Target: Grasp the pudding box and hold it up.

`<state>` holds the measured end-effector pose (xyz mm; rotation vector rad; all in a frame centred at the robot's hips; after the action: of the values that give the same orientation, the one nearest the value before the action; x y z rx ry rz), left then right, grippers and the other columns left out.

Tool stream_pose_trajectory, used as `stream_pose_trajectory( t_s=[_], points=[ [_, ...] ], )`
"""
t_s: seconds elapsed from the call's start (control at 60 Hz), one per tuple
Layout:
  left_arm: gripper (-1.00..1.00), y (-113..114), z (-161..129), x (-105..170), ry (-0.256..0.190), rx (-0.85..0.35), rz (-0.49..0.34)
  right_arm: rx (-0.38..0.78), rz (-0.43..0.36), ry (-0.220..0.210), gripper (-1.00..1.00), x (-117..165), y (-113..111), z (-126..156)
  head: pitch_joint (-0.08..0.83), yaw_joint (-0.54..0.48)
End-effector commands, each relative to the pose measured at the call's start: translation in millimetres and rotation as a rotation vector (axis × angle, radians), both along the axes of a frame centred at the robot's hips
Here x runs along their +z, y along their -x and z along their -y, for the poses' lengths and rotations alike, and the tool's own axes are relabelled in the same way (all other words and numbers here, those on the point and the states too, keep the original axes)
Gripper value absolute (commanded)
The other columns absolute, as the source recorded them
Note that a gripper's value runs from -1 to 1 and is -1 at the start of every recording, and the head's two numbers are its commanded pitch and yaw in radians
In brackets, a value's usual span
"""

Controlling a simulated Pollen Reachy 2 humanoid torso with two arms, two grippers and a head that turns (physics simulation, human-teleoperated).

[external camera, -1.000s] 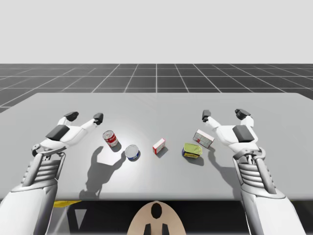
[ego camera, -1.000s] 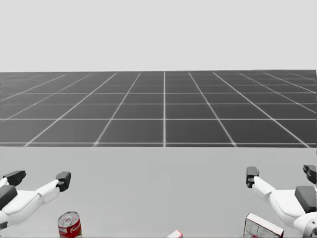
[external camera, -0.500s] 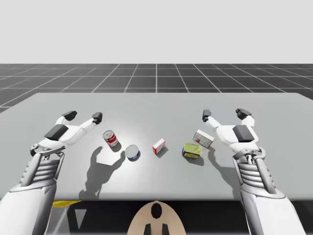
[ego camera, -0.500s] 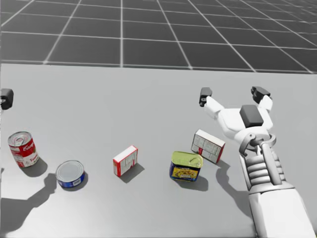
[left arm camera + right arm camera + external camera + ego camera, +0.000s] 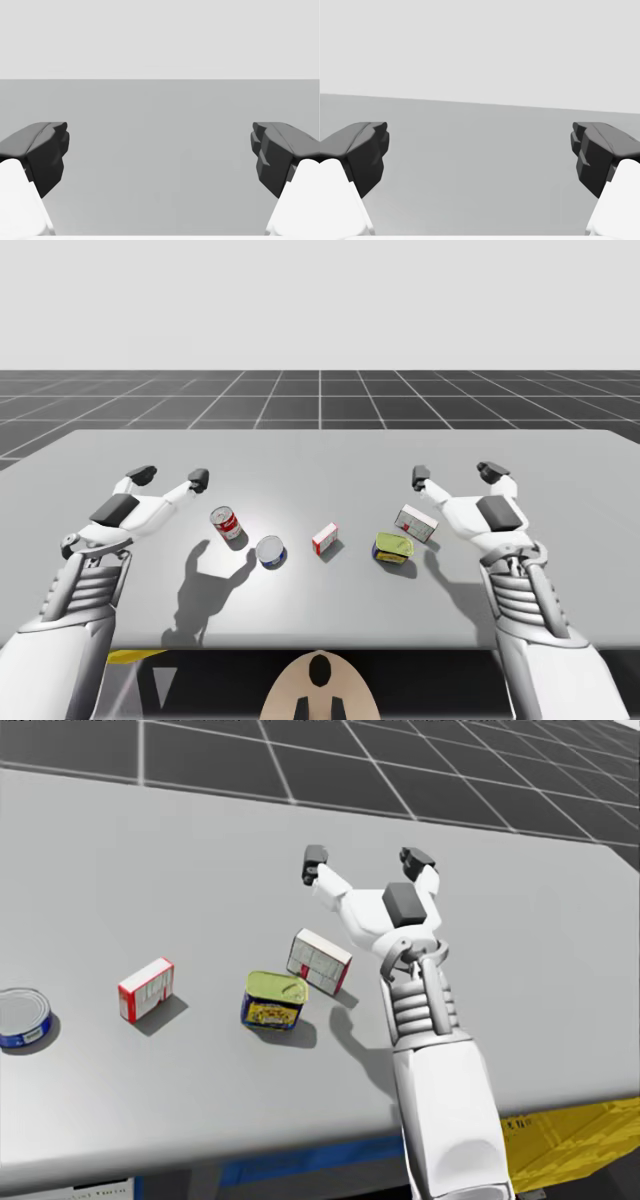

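Observation:
Two boxes lie on the grey table [image 5: 320, 455]. A flat white box with a red edge [image 5: 416, 523] [image 5: 319, 960] lies just below and beside my right gripper [image 5: 456, 474] [image 5: 366, 859], which hovers open above the table, nothing between its fingers. A smaller red-and-white box [image 5: 325, 538] [image 5: 146, 989] stands near the table's middle. My left gripper [image 5: 170, 476] is open too, far to the left. In the left wrist view the left gripper [image 5: 160, 155] faces bare table; so does the right gripper [image 5: 480, 155] in the right wrist view.
A yellow-green rectangular tin [image 5: 393, 547] [image 5: 274, 999] sits close beside the flat white box. A low blue round can [image 5: 270, 551] [image 5: 20, 1017] and a red upright can [image 5: 226, 524] stand to the right of my left gripper. The table's near edge [image 5: 300, 1135] runs in front.
My head has turned further down and to the right, so the right arm now sits mid-picture. Both arms have barely shifted and both grippers stay open.

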<state>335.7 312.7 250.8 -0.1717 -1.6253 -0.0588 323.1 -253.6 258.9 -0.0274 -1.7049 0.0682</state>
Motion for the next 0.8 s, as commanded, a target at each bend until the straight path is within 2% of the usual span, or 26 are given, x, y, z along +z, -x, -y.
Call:
stream_pose_trajectory(
  t_s=[0.017,0.1,0.15,0.267,0.35,0.6,0.717,0.8],
  points=[
    [-1.00,0,0,0,0.001,0.003,0.000,0.087,-0.017,-0.018,-1.00,5,1,9,0.627,-0.37],
    [-1.00,0,0,0,-0.001,0.005,0.000,0.123,-0.041,-0.004,-1.00,1,1,15,0.625,-0.37],
    [-1.00,0,0,0,-0.002,0.005,0.000,0.121,-0.050,0.025,-1.00,-5,0,20,0.625,-0.37],
    [-1.00,0,0,0,-0.002,0.005,0.000,0.165,-0.104,0.051,-1.00,-22,0,33,0.620,-0.37],
    [-1.00,-1,1,-1,-0.004,0.004,-0.003,0.252,-0.142,0.072,-1.00,-35,2,46,0.619,-0.37],
    [-1.00,-1,2,-2,-0.005,0.005,-0.006,0.414,-0.229,0.036,-1.00,-56,9,74,0.618,-0.38],
    [-1.00,-1,2,-2,-0.005,0.003,-0.007,0.448,-0.263,0.081,-1.00,-71,10,87,0.618,-0.38],
    [-1.00,-2,2,-2,-0.005,0.003,-0.007,0.461,-0.279,0.094,-1.00,-78,9,93,0.619,-0.38]
  ],
)
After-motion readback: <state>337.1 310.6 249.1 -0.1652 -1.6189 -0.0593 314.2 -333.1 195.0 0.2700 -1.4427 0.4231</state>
